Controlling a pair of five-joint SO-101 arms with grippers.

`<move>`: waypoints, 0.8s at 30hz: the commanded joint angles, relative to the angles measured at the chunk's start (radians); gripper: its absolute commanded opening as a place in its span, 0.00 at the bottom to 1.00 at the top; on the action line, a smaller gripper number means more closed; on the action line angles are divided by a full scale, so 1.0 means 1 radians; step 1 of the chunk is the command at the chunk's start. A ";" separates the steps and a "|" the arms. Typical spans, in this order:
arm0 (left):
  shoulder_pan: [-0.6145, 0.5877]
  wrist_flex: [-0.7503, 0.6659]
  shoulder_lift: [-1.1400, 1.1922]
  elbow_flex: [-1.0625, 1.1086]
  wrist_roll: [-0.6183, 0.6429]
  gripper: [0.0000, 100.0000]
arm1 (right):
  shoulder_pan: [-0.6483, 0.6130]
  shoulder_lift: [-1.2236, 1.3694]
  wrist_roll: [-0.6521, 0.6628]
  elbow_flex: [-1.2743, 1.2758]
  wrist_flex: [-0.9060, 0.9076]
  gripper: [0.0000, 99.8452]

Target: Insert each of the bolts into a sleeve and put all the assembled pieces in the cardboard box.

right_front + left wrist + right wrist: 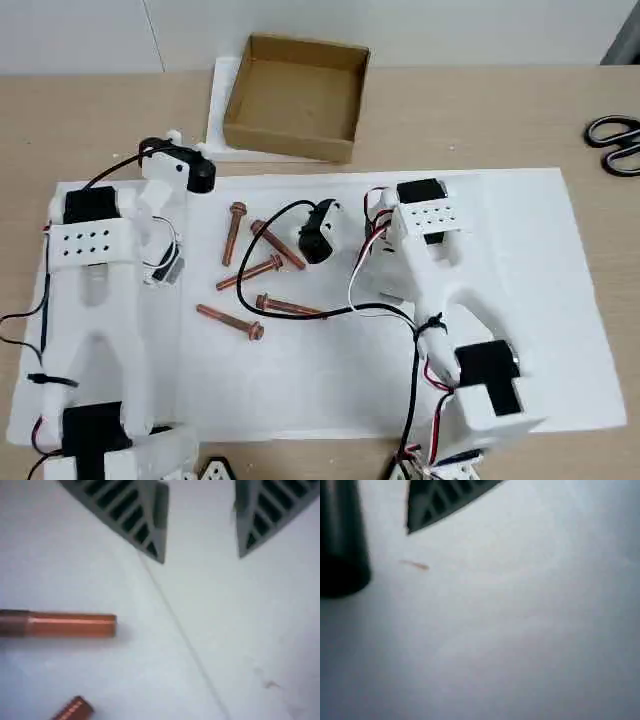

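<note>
Lying loose on the white sheet (520, 300) between the two arms, five copper bolts (250, 271) sit on the near side of the cardboard box (290, 140) at the table's far edge. The left gripper (199, 557) hangs wide apart just beside them, holding nothing. The right gripper (322, 235) cannot be judged.
</note>
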 commanded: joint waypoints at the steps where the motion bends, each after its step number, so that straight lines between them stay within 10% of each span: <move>1: -0.025 -0.018 -0.005 -0.005 0.008 0.09 | 0.005 0.004 0.012 0.000 -0.022 0.14; 24: -0.020 -0.044 -0.005 0.054 0.008 0.09 | 0.082 0.130 0.041 0.000 -0.044 0.14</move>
